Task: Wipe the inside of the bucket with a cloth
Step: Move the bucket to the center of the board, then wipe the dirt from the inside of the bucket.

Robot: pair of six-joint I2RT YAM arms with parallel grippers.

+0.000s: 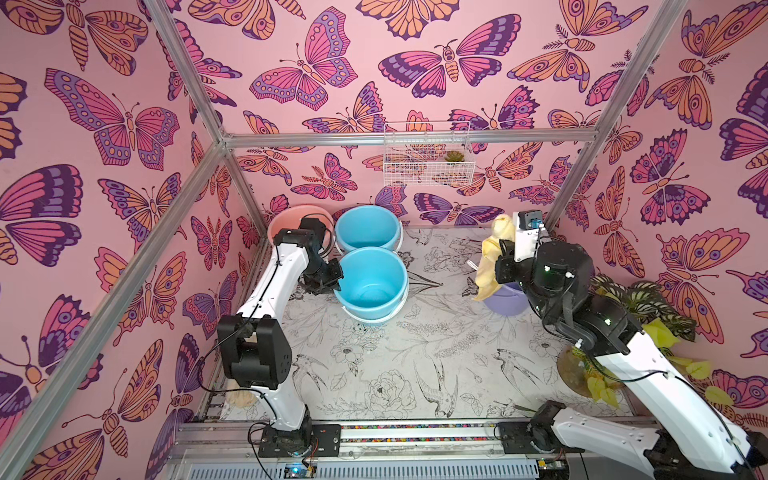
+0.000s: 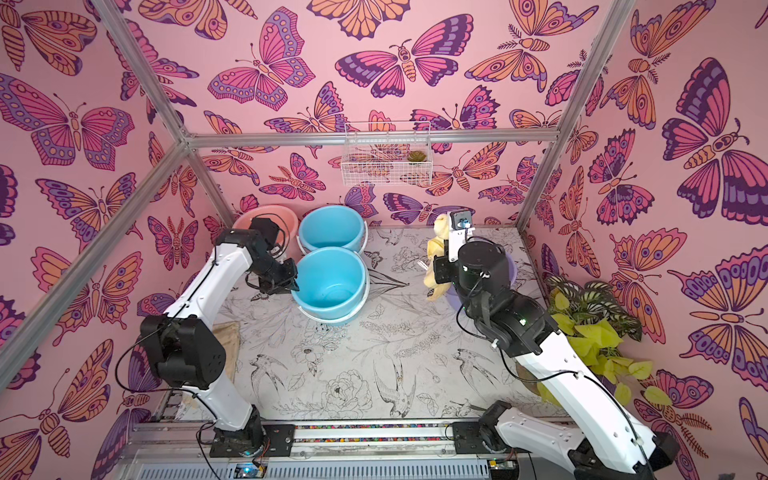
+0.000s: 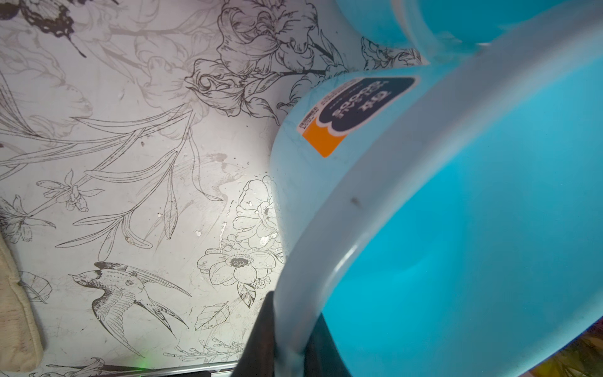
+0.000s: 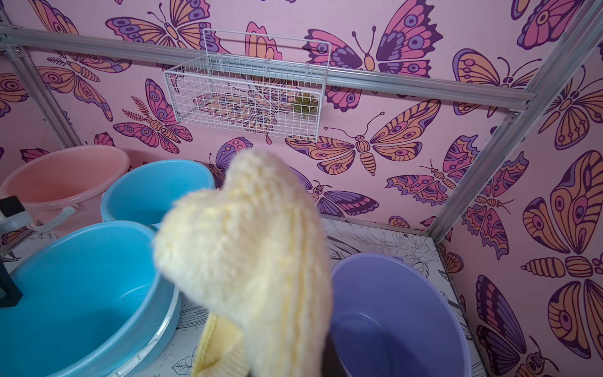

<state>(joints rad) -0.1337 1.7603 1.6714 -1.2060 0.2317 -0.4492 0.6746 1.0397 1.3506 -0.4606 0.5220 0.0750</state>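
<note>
Three buckets cluster at your back left: the pink plastic bucket (image 1: pixel 286 218) in the corner, the far blue plastic bucket (image 1: pixel 367 228) to its right, and the near blue plastic bucket (image 1: pixel 371 286) in front of both. The near one's left rim sits between the jaws of the left gripper (image 1: pixel 337 279). On your right, the pale yellow knitted cloth (image 1: pixel 490 259) hangs from the right gripper (image 1: pixel 506 249), above the left edge of the purple plastic bucket (image 1: pixel 505 301).

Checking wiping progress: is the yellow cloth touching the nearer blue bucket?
Apart. Both top views show bare table between the cloth and the nearer blue bucket.
</note>
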